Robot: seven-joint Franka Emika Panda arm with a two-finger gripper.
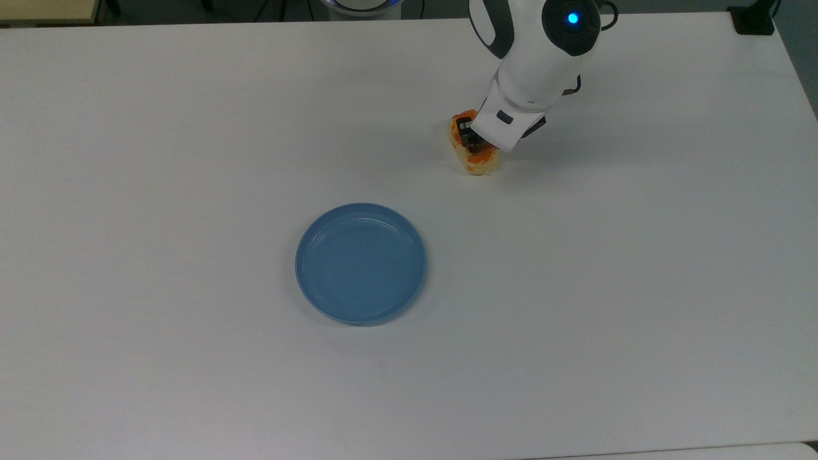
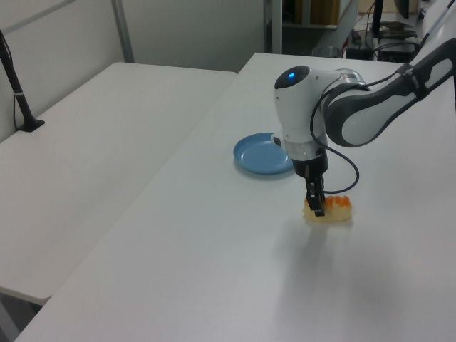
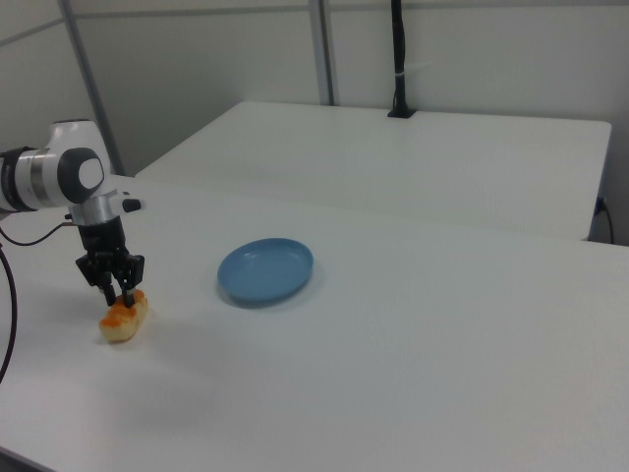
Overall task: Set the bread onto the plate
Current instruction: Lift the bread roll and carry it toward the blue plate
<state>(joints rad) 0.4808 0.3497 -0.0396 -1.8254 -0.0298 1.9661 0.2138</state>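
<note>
The bread (image 1: 478, 165), a small tan roll with orange patches, lies on the white table toward the top view's upper right. It also shows in the left view (image 2: 340, 207) and the right view (image 3: 122, 321). My gripper (image 1: 471, 140) has come straight down onto it. In the right view the gripper (image 3: 116, 293) stands open, its dark fingers astride the roll's upper end. In the left view one finger (image 2: 317, 201) hides part of the roll. The light-blue plate (image 1: 361, 262) sits apart from it, nothing on it, and is seen again in the other two views (image 2: 262, 154) (image 3: 265, 270).
A second white table (image 2: 107, 121) adjoins this one. A black pole on a clamp (image 2: 18, 85) stands on it, as the right view (image 3: 398, 59) also shows. A black block (image 1: 754, 19) sits at the top view's upper right corner. The arm's cable (image 2: 349, 171) loops beside the wrist.
</note>
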